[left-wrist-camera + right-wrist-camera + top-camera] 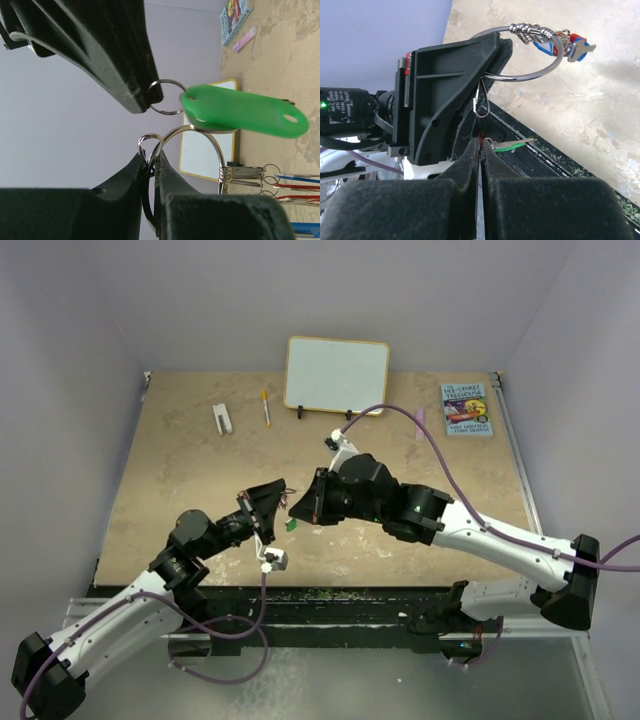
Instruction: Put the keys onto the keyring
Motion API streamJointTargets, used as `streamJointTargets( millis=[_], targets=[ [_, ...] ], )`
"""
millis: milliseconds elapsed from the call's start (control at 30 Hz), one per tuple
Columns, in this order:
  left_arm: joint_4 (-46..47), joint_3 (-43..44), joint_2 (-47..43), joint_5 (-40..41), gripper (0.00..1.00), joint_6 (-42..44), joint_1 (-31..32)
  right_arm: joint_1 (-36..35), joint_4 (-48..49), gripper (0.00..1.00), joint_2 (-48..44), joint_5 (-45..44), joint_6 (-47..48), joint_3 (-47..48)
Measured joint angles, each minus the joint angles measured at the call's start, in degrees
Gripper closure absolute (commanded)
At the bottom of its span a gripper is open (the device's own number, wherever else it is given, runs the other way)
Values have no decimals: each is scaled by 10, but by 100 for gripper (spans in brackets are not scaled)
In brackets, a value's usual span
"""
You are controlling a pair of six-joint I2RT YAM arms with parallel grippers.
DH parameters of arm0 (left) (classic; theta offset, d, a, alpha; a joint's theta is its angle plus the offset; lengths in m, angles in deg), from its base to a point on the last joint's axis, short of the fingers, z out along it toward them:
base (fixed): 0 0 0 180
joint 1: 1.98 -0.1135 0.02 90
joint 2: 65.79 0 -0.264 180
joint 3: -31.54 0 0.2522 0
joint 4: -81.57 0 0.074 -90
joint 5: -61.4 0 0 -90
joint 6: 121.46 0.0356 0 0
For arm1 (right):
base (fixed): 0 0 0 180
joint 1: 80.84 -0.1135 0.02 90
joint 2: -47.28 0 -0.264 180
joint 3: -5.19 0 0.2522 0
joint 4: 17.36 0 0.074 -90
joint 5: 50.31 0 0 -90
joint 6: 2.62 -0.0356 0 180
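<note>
Step in hand: threading the green-tagged key [512, 145] onto the keyring [216, 150]. Both are held up off the counter [190, 470], btwn the two arms, over its middle.

L claw [151, 164]: jaws nearly closed, pinching the keyring at the thin wire loop [150, 145] by its end. The ring's big wire arc sweeps out away from the fingers. The red- and blue-tagged keys [295, 186] already hang on it, bunched on the far side of the arc.

R claw [481, 150]: jaws pressed together, gripping the small split ring [165, 97] that carries the green tag [245, 112]. In the L wrist view the split ring sits just above the keyring's arc and apart from it, w/ the tag crossing in front of the wire. Not linked yet, as far as I can judge. The key blade barely shows, only a silver sliver beside the tag in the R wrist view.

Can't tell whether the keyring's end is open or latched, since the L claw's fingers cover that spot.

Judgement: roughly mid-task, w/ the others on and the green one left. Next move prob calls for fine alignment:
- Bring the split ring to the free end of the wire, hole square to it, then slide it along the arc.
- L claw has to hold the ring steady w/o blocking the opening, and may need a regrip if its fingers sit on the gap.

Risks: thin wire slipping or twisting in the pads, and the tag swinging & hiding the hole.

Whiteboard [336, 374] and book [467, 408] sit at the back of the counter, not involved.
</note>
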Motion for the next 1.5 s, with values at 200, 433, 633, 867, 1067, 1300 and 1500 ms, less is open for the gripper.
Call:
streamJointTargets(
  millis=[200,433,633,867,1067,1300,1500],
  targets=[
    [4,-2,-9,0,96,5,0,-7,3,100,3,0,0,23],
    [5,-3,-11,0,96,6,1,-7,31,100,25,5,4,41],
    [8,-3,-11,0,96,6,1,-7,45,100,45,19,4,41],
    [16,-6,-11,0,96,7,1,-7,53,100,45,19,4,41],
    [21,-11,-19,0,96,12,4,-7,49,100,45,14,4,41],
    [21,-11,-29,0,96,14,5,-7,46,100,45,13,4,41],
    [20,-11,-29,-1,96,14,7,-7,42,100,38,13,3,41]
  ],
)
